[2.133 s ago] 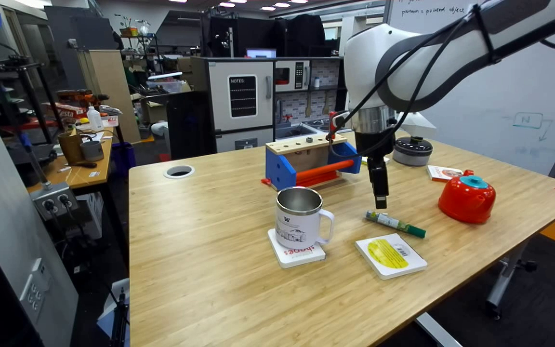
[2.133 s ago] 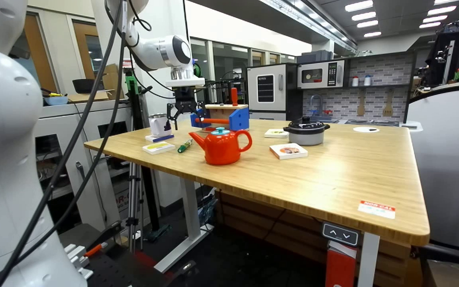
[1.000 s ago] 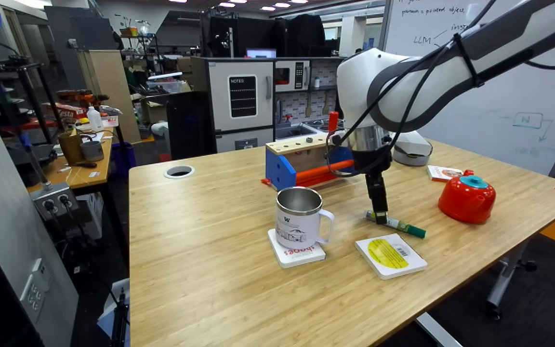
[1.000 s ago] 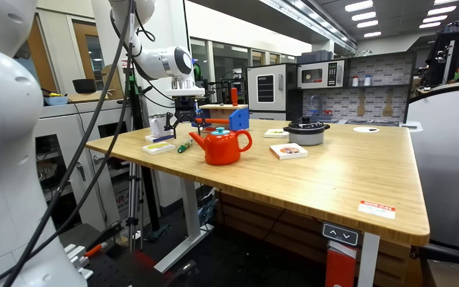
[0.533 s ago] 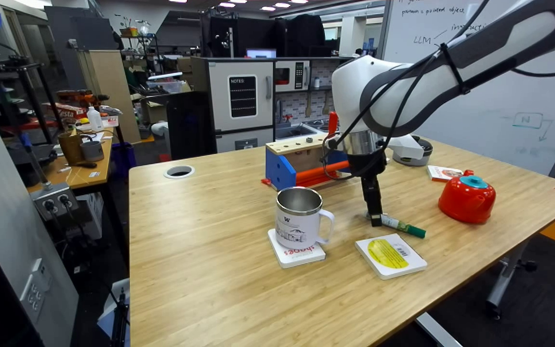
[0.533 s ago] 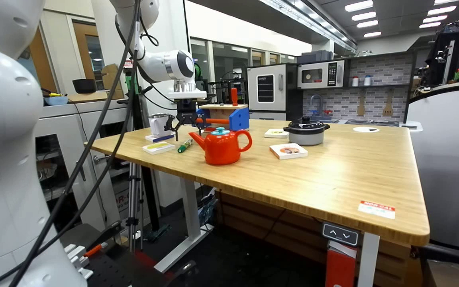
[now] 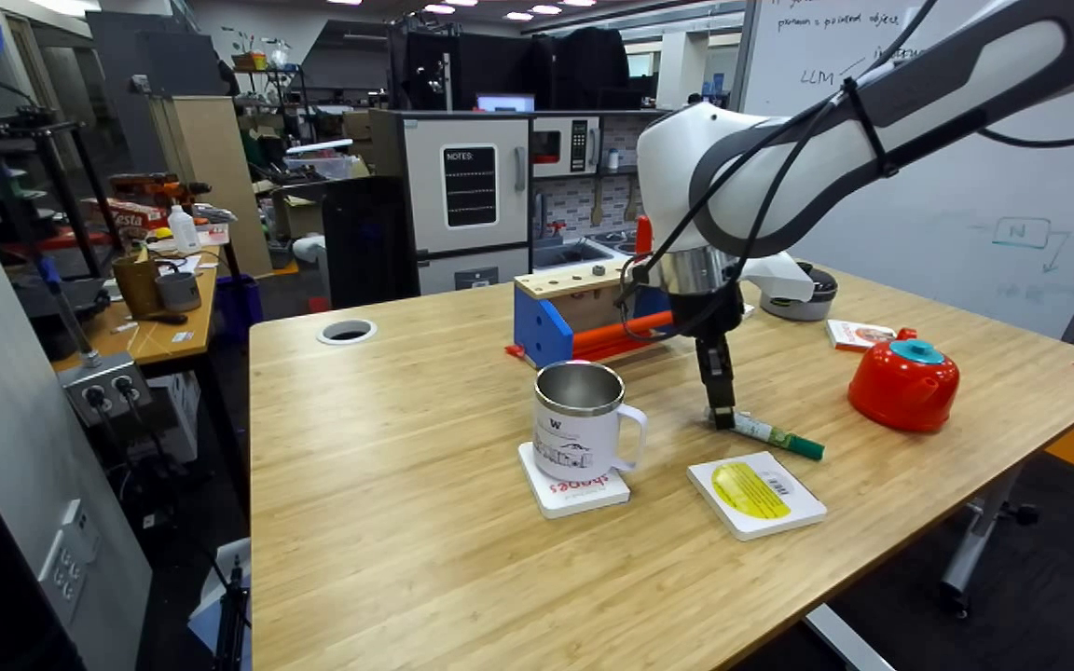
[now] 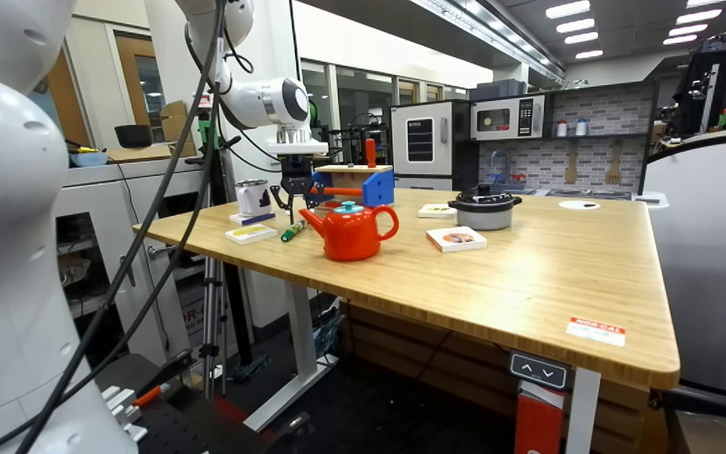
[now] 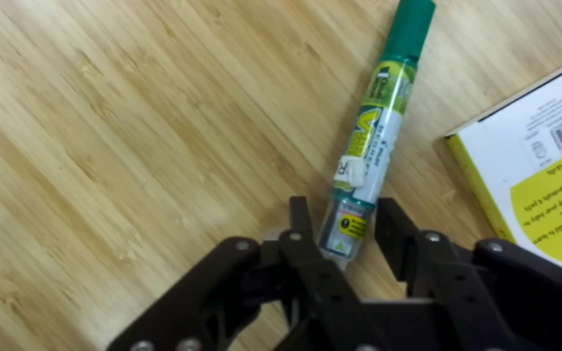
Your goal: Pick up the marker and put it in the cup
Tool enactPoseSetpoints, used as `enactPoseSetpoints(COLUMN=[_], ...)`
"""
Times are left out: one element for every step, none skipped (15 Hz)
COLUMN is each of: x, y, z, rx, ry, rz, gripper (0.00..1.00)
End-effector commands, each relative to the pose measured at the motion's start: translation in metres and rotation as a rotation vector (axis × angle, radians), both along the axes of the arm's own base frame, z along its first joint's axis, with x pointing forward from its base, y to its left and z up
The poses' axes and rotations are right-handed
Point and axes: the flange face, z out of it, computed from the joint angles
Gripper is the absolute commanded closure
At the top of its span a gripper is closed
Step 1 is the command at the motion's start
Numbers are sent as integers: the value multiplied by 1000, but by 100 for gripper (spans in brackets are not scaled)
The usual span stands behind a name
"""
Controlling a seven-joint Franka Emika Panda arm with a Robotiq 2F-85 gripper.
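Note:
The green marker [image 9: 376, 126] lies flat on the table, its clear end between the fingers of my gripper [image 9: 343, 204]. Narrow gaps show at both sides of the marker in the wrist view, so the jaws stand partly open around it, not clamped. In an exterior view my gripper [image 7: 722, 419] is low at the end of the marker [image 7: 779, 438] farther from its green cap. The cup [image 7: 577, 433], a white mug with a steel rim and a handle, stands upright on a white square book, apart from the gripper. It is outside the wrist view.
A white book with a yellow patch [image 7: 756, 496] lies near the marker. The red teapot [image 7: 903, 384] stands on the marker's cap side. Behind the gripper is a blue and red toy workbench [image 7: 593, 317]. A lidded grey pot [image 8: 484, 211] is farther off.
My gripper has come down to the marker. Its fingers have drawn closer together. The marker and cup have not moved.

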Motion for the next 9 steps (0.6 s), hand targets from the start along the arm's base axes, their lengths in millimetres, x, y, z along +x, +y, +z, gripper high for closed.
enactPoseSetpoints(x=[5,5,6,6,6,6,5,5,3], y=[0,0,-1,-1,-2,-3,-3,-3,-1], z=[0,0,0,1,3,6,12,20,30], rx=[-15,-16,-16,-16,-15,-14,-14,-20,-33], ry=[16,17,16,15,12,7,-2,-18,-37], rz=[-8,-9,-10,-11,-12,-14,-15,-11,1], gripper=[81,82,82,80,81,83,87,93,93])
